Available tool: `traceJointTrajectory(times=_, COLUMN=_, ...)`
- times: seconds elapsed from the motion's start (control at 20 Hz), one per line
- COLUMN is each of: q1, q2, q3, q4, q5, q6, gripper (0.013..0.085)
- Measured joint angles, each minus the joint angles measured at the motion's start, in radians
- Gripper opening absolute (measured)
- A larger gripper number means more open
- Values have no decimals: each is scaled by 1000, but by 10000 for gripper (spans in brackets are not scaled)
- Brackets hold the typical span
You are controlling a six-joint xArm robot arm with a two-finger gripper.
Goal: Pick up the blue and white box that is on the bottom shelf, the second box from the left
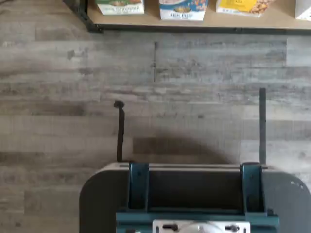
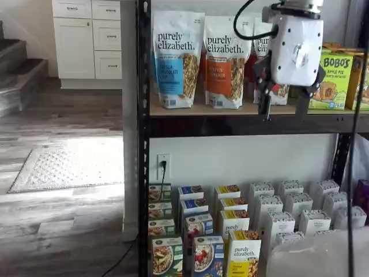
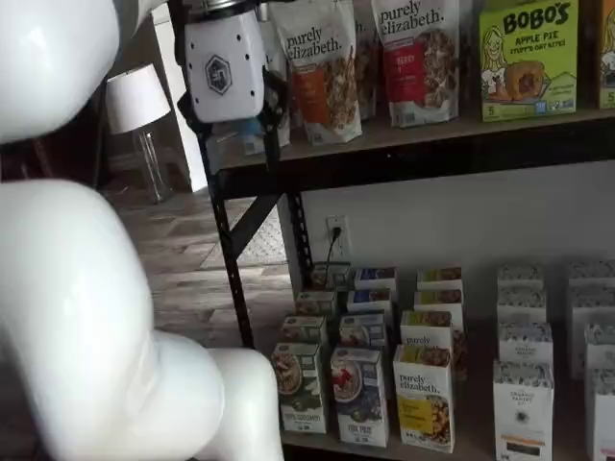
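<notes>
The white-bodied claw is held high at the level of the upper shelf, its black fingers pointed down and set plainly apart, nothing between them. Far below, the blue and white box, a matte cardboard carton, is stood upright, long axis vertical, at the front of the bottom shelf, between a green-fronted carton and a yellow-fronted carton.

Open floor lies before the bottom shelf; the blue and white box stands flanked closely by a green-fronted carton and yellow-fronted carton, rows behind.
</notes>
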Motion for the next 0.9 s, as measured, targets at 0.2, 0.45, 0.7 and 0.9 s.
traceJointTrajectory(times=0.2, q1=9, q2=5, q3=42, q4=-5, q5=-73, q6=5, gripper=850)
traceJointTrajectory(times=0.45, q1=9, q2=25, q3=94, q4=-10, q5=-147, q6=0, gripper=850)
traceJointTrajectory(times=0.7, q1=18, q2=44, q3=160, q4=-39, q5=-219, q6=1, gripper=850)
traceJointTrajectory(times=0.9, q1=16, q2=47, q3=239, q4=-38, q5=-307, q6=-1, gripper=850)
